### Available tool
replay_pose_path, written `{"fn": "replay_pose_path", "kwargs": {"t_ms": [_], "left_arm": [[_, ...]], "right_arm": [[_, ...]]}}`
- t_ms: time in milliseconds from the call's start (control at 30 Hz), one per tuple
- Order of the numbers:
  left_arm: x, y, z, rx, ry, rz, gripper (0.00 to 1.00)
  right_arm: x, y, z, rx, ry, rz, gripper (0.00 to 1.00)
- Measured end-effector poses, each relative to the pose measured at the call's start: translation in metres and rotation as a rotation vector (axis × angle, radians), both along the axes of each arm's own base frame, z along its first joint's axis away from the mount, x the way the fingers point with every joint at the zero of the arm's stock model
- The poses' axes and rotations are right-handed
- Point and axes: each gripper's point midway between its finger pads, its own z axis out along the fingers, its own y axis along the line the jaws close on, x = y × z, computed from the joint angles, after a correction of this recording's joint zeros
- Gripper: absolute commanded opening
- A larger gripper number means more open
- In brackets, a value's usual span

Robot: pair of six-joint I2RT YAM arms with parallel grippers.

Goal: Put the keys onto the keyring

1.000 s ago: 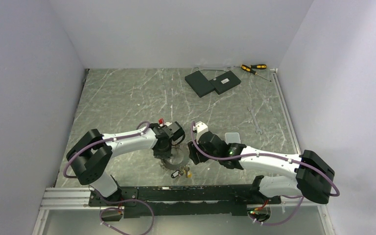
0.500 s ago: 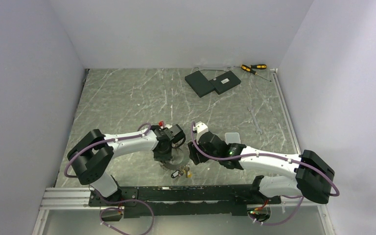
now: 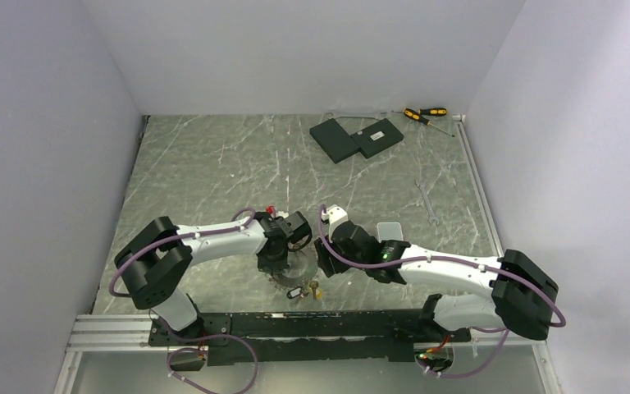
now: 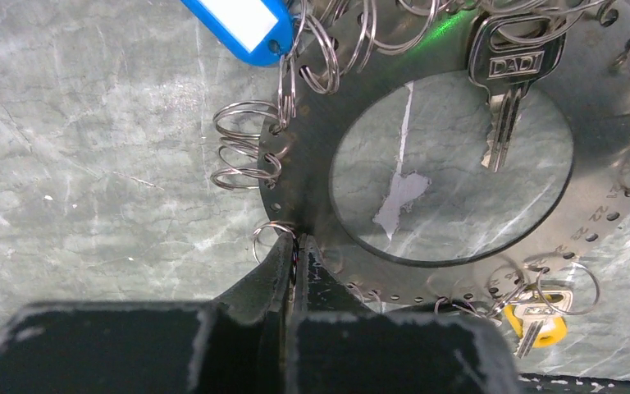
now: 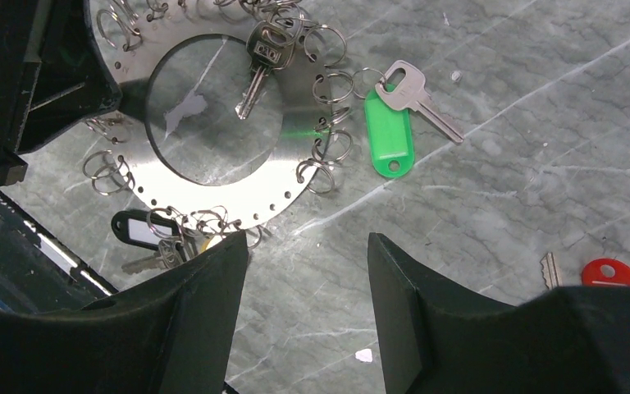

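The keyring (image 4: 599,176), a flat grey metal disc with a holed rim full of small wire rings, lies between both arms (image 3: 297,268). My left gripper (image 4: 295,245) is shut at its rim, the tips pinched on a small wire ring (image 4: 264,231). On the ring hang a blue tag (image 4: 238,20), a silver key (image 4: 504,70) and a yellow key (image 4: 539,322). My right gripper (image 5: 308,242) stands open just off the disc's (image 5: 283,168) edge, nothing between its fingers. A green-tagged key (image 5: 390,123) lies by the rim; a red key (image 5: 609,271) lies apart, at the right.
Two black slabs (image 3: 356,138) and yellow-and-black screwdrivers (image 3: 424,113) lie at the back. A small spanner (image 3: 426,203) rests at the right. A black tag with keys (image 5: 135,228) sits at the disc's near edge. White walls close in on three sides.
My left gripper has closed, its jaws coming together at the keyring's rim. The right arm has not moved.
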Motion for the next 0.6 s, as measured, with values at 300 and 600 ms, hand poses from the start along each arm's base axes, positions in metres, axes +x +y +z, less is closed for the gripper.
{"fn": "replay_pose_path", "kwargs": {"t_ms": [300,600], "left_arm": [[0.002,0.002,0.004,-0.005,-0.024,-0.011,0.0],[0.019,-0.002,0.057,-0.162,-0.232,-0.076,0.0]], "right_arm": [[0.0,0.0,0.0,-0.008,0.003,0.001,0.59],[0.009,0.012,0.024,0.017,-0.032,0.01,0.59]]}}
